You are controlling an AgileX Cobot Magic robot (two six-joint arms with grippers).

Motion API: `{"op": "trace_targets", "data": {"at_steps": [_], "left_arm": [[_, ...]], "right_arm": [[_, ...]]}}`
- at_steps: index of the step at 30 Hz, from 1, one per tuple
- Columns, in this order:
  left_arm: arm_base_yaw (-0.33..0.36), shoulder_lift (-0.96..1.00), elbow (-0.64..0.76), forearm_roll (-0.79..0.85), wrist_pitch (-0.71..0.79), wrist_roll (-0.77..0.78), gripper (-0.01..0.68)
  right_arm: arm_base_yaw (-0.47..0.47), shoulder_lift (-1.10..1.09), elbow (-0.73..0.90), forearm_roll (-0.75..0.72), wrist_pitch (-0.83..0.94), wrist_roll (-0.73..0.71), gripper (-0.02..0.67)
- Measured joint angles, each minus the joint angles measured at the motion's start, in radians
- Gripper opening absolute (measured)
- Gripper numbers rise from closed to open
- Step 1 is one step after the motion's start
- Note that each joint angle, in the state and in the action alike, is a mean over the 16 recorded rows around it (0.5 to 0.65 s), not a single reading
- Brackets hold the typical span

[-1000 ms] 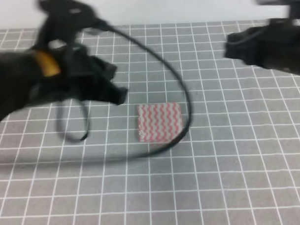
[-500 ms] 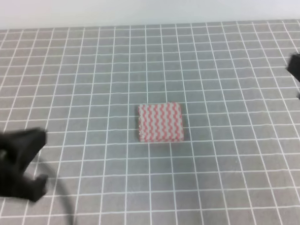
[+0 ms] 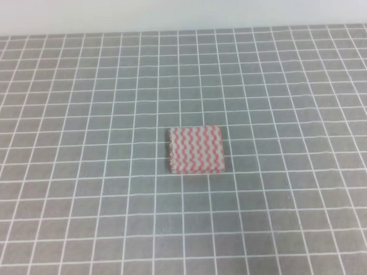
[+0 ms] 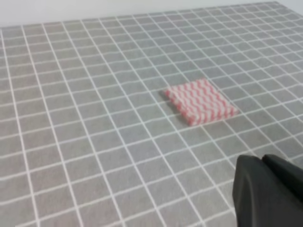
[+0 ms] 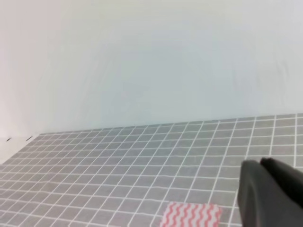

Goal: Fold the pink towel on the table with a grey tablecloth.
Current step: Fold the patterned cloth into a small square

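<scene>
Although both arms are out of the exterior high view, each wrist view shows a dark tool edge in its lower right corner: the left tool [image 4: 267, 191] and the right tool [image 5: 272, 191], neither revealing whether its jaws are apart or together. Farther up and left of the left tool, the pink towel [image 3: 196, 150] lies as a compact folded block at the centre of the grey tabletop [image 3: 79, 87], apparently finished. The left arm looks nearer.

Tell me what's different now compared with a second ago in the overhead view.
Both arms have pulled out of the overhead view: the left one swept down and off the left side with its cable, the right one off the right edge. The pink towel stayed folded in place on the table with a grey tablecloth.
</scene>
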Motion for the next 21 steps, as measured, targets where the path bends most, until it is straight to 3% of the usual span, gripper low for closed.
{"op": "trace_targets", "data": {"at_steps": [21], "left_arm": [[-0.001, -0.038, 0.001, 0.009, 0.061, 0.001, -0.002]], "right_arm": [[0.000, -0.018, 0.017, 0.000, 0.110, 0.000, -0.016]]}}
